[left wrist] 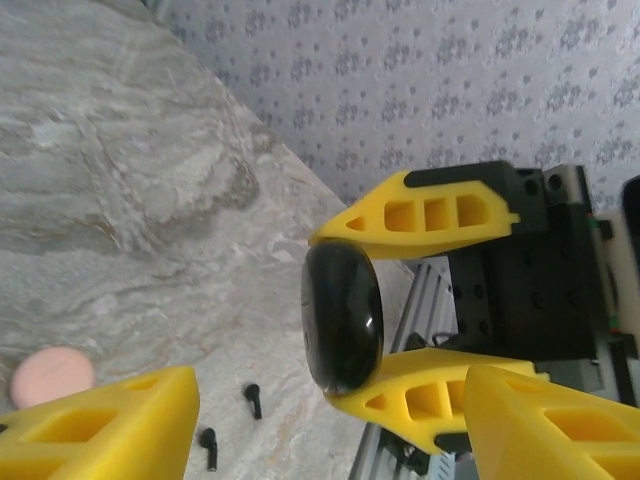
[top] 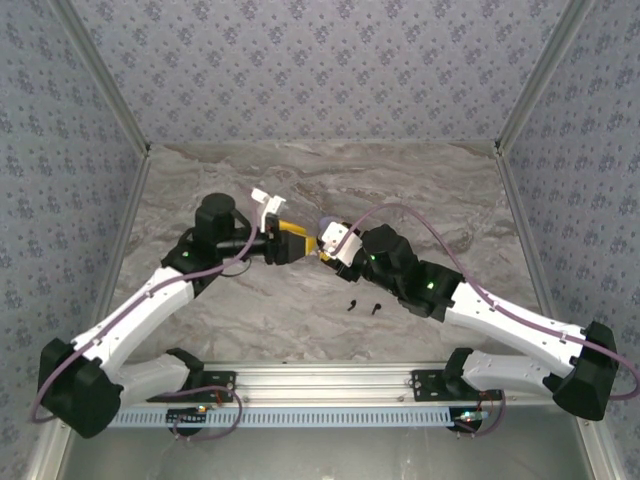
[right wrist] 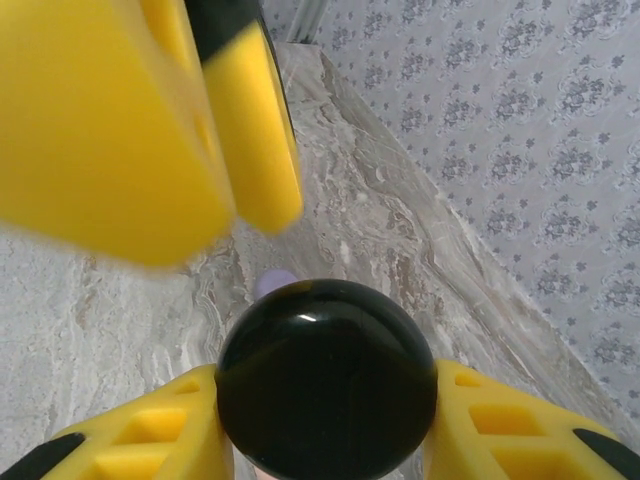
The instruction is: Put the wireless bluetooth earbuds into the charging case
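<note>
Slippage is your main worry: the glossy, rounded black charging case (left wrist: 342,315) is pinched only by its edges in your right pincer (right wrist: 325,375), above the table (top: 300,180), so a sideways nudge from the left pincer (top: 298,243) could pop it loose. Your right pincer is partly closed and clamped on that case, while the left stands spread wide just beside it, gripping nothing. Two black earbuds (top: 352,305) lie loose on the table, apart from the case.

Both arms reach inward from the frame's lower corners and meet at centre. The left gripper (top: 284,241) stands with its jaws apart. The right gripper (top: 326,243) faces it tip to tip, clamped on a black round case (right wrist: 326,380).
</note>
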